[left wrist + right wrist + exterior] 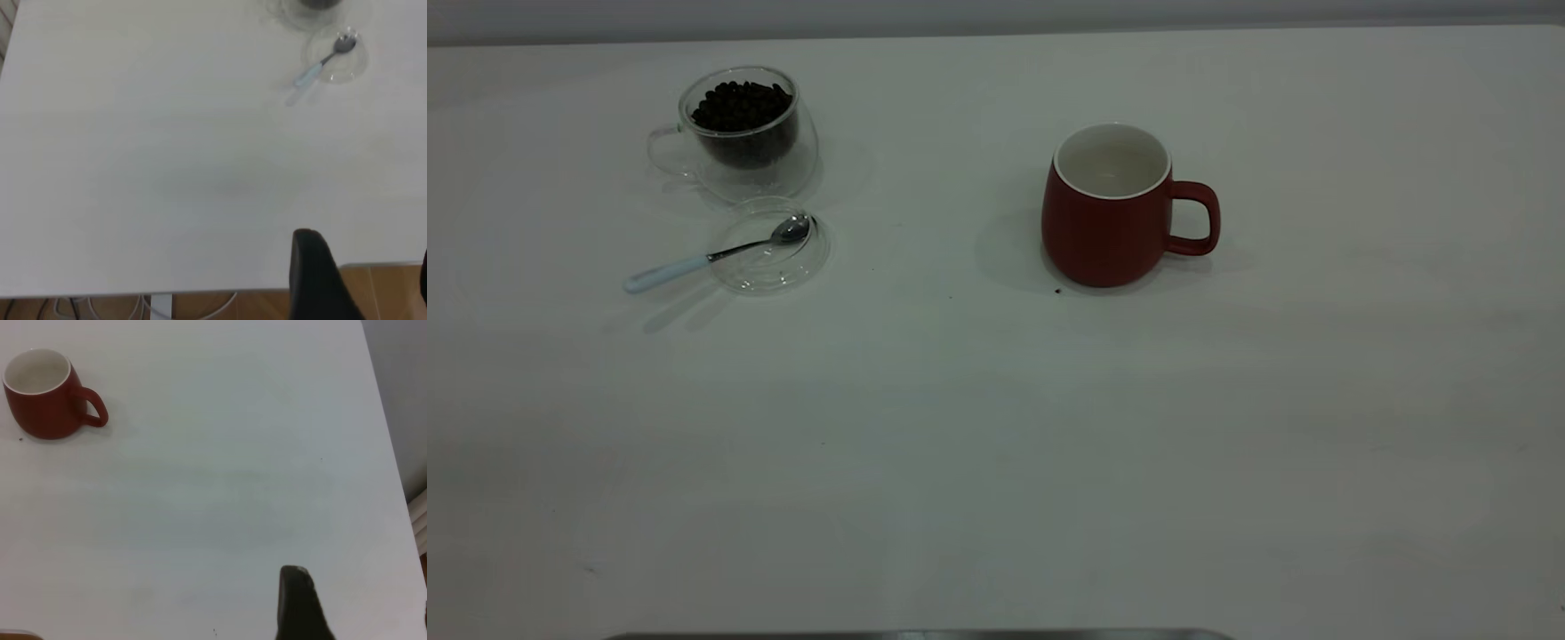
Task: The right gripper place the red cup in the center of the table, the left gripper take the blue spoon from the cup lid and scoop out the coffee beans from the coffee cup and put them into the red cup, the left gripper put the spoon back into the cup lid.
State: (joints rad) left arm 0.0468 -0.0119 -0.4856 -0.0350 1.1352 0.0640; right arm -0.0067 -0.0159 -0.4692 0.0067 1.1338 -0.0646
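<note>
The red cup [1107, 222] stands upright and empty a little right of the middle of the table [996, 427], handle to the right; it also shows in the right wrist view [43, 400]. The coffee cup [747, 133] with coffee beans [740, 105] stands at the back left. In front of it lies the cup lid [783, 271] with the blue spoon [711, 256], bowl in the lid, handle sticking out left. The left gripper [367, 267] is open and empty at the table's near edge, far from the spoon [325, 60]. The right gripper [360, 607] is open and empty, far from the red cup.
A tiny dark speck [1057, 290] lies by the red cup's base. The table's near edge [200, 293] shows in the left wrist view with floor and cables below. A grey strip [916, 635] runs along the bottom of the exterior view.
</note>
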